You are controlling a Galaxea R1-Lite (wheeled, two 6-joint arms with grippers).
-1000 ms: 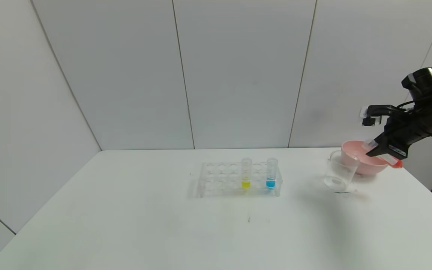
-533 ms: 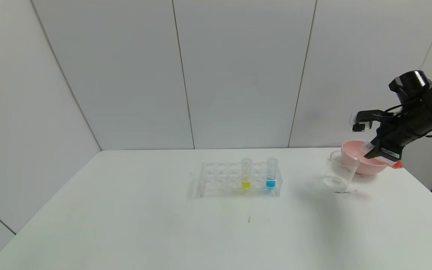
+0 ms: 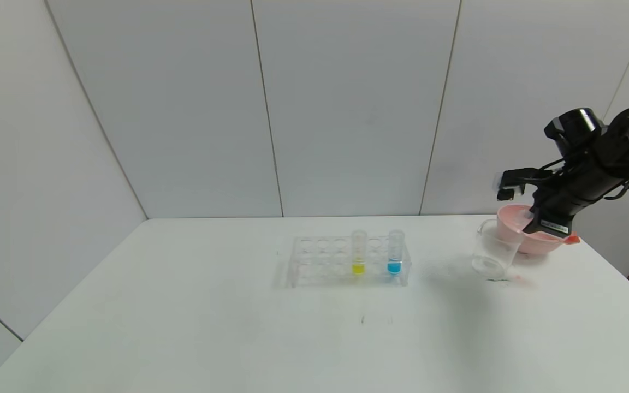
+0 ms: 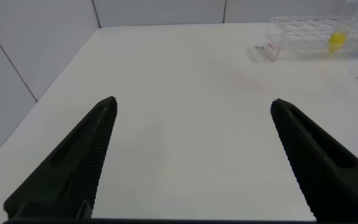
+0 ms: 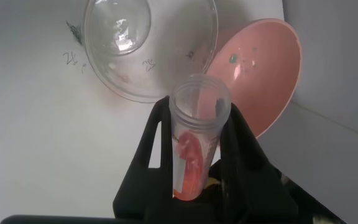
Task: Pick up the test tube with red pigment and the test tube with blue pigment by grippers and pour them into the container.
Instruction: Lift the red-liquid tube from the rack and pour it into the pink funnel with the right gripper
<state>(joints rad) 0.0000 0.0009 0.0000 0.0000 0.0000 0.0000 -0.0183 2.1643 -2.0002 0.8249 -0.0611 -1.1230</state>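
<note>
A: Holding the red tube [image 5: 196, 146] — the right gripper [image 3: 545, 225] is clamped on it, fingers on either side, open mouth tipped toward the beaker [image 3: 493, 252], red liquid streaked along the inside wall.

B: Where is that, on the table [image 3: 238, 327]?

A: At the far right, above the pink bowl [image 3: 539, 244], which stands just behind and beside the beaker. The tube's red end pokes out past the gripper on the right.

B: And the blue tube [image 3: 395, 254]?

A: Upright in the rack [image 3: 320, 261] mid-table, next to the yellow tube [image 3: 358, 252], well apart from the beaker.

B: Left gripper [image 4: 191, 155]?

A: Spread wide, holding nothing — low over the table's left part, the rack far ahead of it.
</note>
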